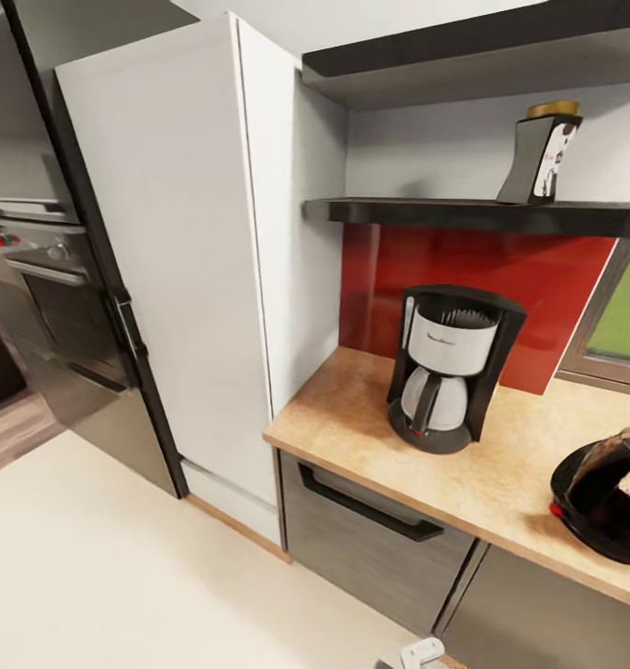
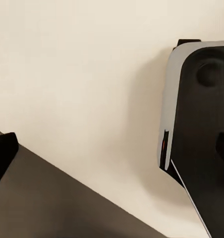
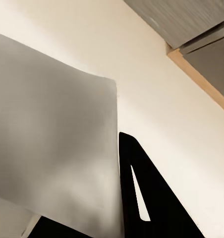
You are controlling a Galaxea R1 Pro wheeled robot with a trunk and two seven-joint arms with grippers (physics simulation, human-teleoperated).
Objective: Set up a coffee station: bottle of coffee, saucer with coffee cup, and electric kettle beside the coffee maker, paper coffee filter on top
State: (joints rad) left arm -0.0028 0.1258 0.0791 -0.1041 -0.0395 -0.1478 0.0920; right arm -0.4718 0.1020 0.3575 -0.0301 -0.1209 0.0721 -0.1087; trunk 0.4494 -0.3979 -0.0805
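1. Kitchen corner in the head view: a tall white cabinet (image 1: 180, 269) stood beside a beige surface (image 1: 501, 474) over grey drawers, with a red backsplash behind.
2. On that surface the coffee maker (image 1: 448, 367) stood upright, and the electric kettle (image 1: 608, 492) sat near it at the frame's right edge, cut off by it.
3. Above them, the bottle of coffee (image 1: 544, 156) stood upright, its long axis vertical, on the kitchen shelf (image 1: 482, 216), yellow lid on top.
4. Both wrist views looked down at pale floor and parts of the robot's body; I could not tell whether either tool was wide or narrow, nor whether it held anything.
5. The bottle lay high above and forward of both tools, probably nearer the right arm's side, since it sat right of centre in the head view.
6. Judged from this, the coming reach calls for raising an arm well up to shelf height.
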